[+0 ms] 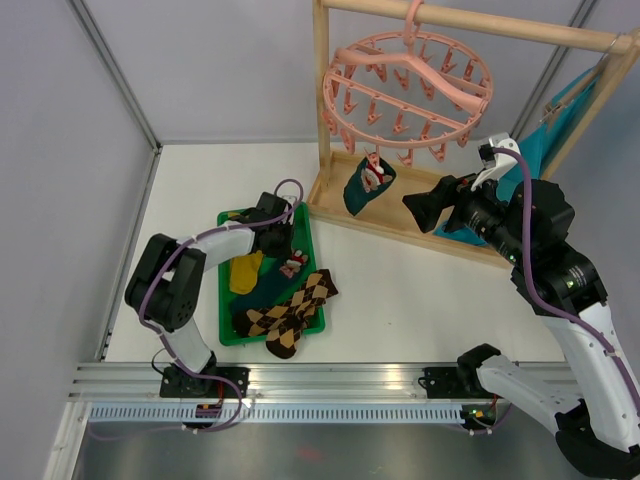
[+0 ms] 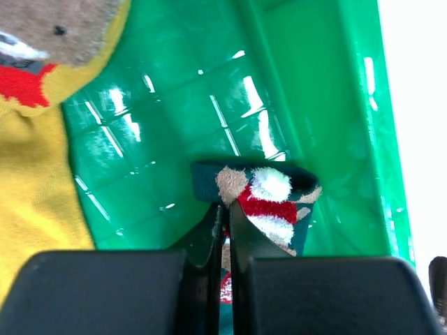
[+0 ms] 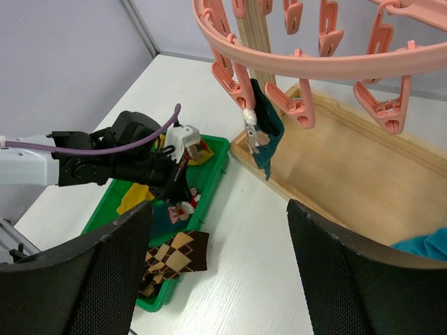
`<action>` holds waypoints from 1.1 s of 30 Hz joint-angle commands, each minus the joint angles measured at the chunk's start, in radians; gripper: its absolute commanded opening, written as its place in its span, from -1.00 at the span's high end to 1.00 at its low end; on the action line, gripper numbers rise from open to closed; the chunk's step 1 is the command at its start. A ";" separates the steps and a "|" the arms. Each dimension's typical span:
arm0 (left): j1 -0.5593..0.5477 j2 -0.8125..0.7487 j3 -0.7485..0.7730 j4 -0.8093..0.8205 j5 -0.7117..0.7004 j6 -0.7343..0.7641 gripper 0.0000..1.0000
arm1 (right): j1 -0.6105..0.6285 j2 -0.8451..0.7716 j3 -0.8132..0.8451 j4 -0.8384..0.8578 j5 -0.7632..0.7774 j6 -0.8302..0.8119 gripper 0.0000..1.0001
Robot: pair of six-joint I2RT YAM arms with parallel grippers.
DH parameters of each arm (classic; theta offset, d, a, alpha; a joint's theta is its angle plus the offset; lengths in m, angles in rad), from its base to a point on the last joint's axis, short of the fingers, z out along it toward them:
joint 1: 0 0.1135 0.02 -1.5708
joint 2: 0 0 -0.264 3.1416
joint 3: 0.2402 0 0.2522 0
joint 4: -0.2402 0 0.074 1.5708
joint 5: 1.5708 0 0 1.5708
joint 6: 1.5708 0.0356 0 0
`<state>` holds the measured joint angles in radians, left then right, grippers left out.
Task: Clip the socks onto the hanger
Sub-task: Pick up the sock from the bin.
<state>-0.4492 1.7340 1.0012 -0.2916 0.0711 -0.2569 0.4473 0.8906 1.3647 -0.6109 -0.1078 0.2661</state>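
White counter [image 1: 400, 290] stretches ahead of me, with a green tray [image 2: 314, 84] on its left side. My left fingers [image 2: 232, 227] are pinched nearly closed on the cuff of a teal Christmas sock [image 2: 269, 199] lying in that tray, close to one wall. Beside it lies a mustard sock [image 2: 35, 202], and the argyle socks [image 1: 290, 305] spill over the tray's near edge. My right fingers [image 1: 420, 208] are spread wide, holding nothing, raised beside the wooden rack [image 1: 320, 100]. From its bar hangs the pink hanger [image 1: 405, 85], a second teal sock [image 1: 365, 185] clipped under its front rim. At the rack's right end drapes a turquoise cloth [image 1: 555, 120].
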 commanded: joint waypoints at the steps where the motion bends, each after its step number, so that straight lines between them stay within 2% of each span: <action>1: 0.003 -0.022 0.027 0.006 0.048 0.016 0.95 | -0.001 -0.012 0.017 0.011 -0.007 0.004 -0.68; 7: 0.001 -0.168 0.031 -0.003 0.067 -0.005 0.95 | -0.001 -0.010 0.019 0.013 -0.004 0.002 -0.68; 11: 0.003 -0.347 0.048 -0.015 0.067 -0.010 0.95 | -0.001 -0.010 0.024 0.010 0.008 -0.001 -0.68; 18: 0.003 -0.536 0.071 -0.046 0.105 0.013 0.95 | 0.001 0.021 0.089 -0.024 0.046 -0.014 -0.70; 29: 0.000 -0.702 0.135 -0.046 0.277 0.001 0.95 | -0.001 0.172 0.250 -0.119 0.241 -0.079 -0.69; 33: -0.013 -0.709 0.177 -0.063 0.314 -0.005 0.95 | -0.001 0.206 0.284 -0.129 0.277 -0.113 -0.61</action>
<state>-0.4526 1.0458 1.1191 -0.3588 0.3069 -0.2554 0.4473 1.0836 1.6073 -0.7193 0.1043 0.1947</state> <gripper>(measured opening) 0.034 0.818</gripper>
